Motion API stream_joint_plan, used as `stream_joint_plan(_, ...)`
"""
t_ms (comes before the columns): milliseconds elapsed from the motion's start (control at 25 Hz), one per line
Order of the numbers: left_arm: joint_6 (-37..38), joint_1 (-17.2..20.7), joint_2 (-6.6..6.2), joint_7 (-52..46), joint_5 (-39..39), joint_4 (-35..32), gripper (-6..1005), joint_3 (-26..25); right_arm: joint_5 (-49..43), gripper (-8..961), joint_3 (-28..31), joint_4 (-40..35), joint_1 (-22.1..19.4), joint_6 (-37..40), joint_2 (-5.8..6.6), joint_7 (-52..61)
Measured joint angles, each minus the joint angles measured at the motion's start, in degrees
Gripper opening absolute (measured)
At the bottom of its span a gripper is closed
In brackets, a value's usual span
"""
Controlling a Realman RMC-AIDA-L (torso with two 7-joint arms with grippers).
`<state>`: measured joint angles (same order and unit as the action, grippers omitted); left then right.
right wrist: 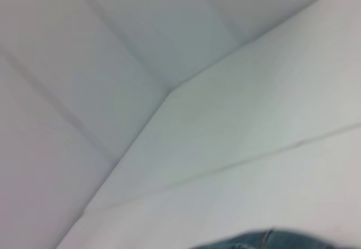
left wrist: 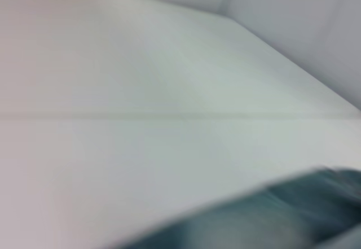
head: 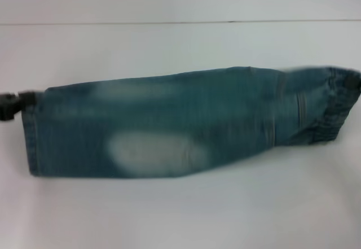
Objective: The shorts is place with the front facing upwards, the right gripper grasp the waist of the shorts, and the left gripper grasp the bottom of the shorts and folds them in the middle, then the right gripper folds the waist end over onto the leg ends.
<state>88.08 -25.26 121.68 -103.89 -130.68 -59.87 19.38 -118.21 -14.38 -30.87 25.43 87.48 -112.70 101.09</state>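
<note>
Blue denim shorts with pale faded patches (head: 169,127) hang folded lengthwise into one long strip above the white table (head: 169,215), gathered elastic waistband (head: 338,105) at robot's right, stitched leg hems (head: 31,142) at left. Left gripper, black claw (head: 14,103), sits at the hem's far corner, touching denim; grip state: can't tell. Right gripper just visible at right edge of head view. Both wrist views show only a denim edge, table and grey panels.

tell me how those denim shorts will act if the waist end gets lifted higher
The shorts would likely droop rather than stay stiff: they hang folded lengthwise. The gathered waistband looks bulky, so probably heavier there. Cloth above the white table shouldn't roll.
</note>
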Motion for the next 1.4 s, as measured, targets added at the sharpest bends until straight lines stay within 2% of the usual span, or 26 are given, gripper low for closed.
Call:
stream_joint_plan(200,-7.91,-2.68,-0.42,0.82,1.41,3.79,4,0.33,1.04,97,0.03,1.46,2.44,-7.11,-0.35,0.7)
stream_joint_plan(320,-13.72,-3.59,-0.06,1.68,2.39,5.29,4,0.38,1.29,104,-0.19,2.15,5.07,-13.5,-1.08,0.33)
stream_joint_plan(360,-15.68,-4.09,-0.04,2.53,2.76,6.53,5,0.42,1.29,107,-0.19,2.15,5.07,-13.5,-1.08,0.33)
stream_joint_plan(440,-18.26,-5.1,-0.39,3.82,2.99,9.55,5,0.43,1.32,112,-0.67,3.12,6.61,-17.38,-1.37,0.17)
stream_joint_plan(480,-20.72,-6.12,-0.99,4.59,2.97,12.88,5,0.78,1.33,114,-0.9,3.55,7.25,-18.82,-1.49,-0.28)
stream_joint_plan(600,-25.62,-6.83,-1.12,5.72,2.94,15.92,5,2.44,1.29,122,-2.23,4.96,9.43,-23.19,-1.93,-2.36)
stream_joint_plan(640,-27.77,-6.93,-0.88,6.15,2.96,16.48,5,3.31,1.19,124,-3.27,5.5,10.54,-26.42,-2.31,-3.28)
stream_joint_plan(760,-32.12,-6.92,0.36,6.6,3.07,16.45,9,5.54,1.16,132,-4.49,5.48,11.27,-28.65,-2.84,-3.4)
stream_joint_plan(880,-34.61,-6.52,2.15,6.31,3.39,14.6,15,6.32,1.17,140,-6.32,5.22,11.54,-29.05,-3.1,-3.1)
stream_joint_plan(1000,-34.37,-6.12,2.5,6.24,4.81,14.22,22,6.64,1.27,147,-6.96,5.19,11.41,-29.43,-3.12,-3.05)
stream_joint_plan(1120,-34.04,-5.8,2.39,6.1,5.92,14.26,28,7.76,1.17,218,-7.01,4.96,10.82,-28.91,-3.07,-3.16)
stream_joint_plan(1200,-33.89,-5.76,2.4,5.89,6.26,13.93,223,8.15,1.23,266,-7.01,4.8,10.59,-28.71,-3.07,-3.27)
stream_joint_plan(1280,-32.97,-5.73,2.53,5.75,6.62,13.17,291,8.3,1.47,313,-6.9,3.84,9.89,-28.35,-3.29,-3.5)
stream_joint_plan(1360,-31.39,-5.61,2.59,5.73,7.17,12.56,358,8.34,2.23,360,-6.77,1.65,8.9,-27.92,-4.02,-4.25)
stream_joint_plan(1400,-30.59,-5.55,2.58,5.73,7.46,12.37,392,8.35,3.48,384,-6.87,-0.67,7.75,-26.95,-4.78,-5.9)
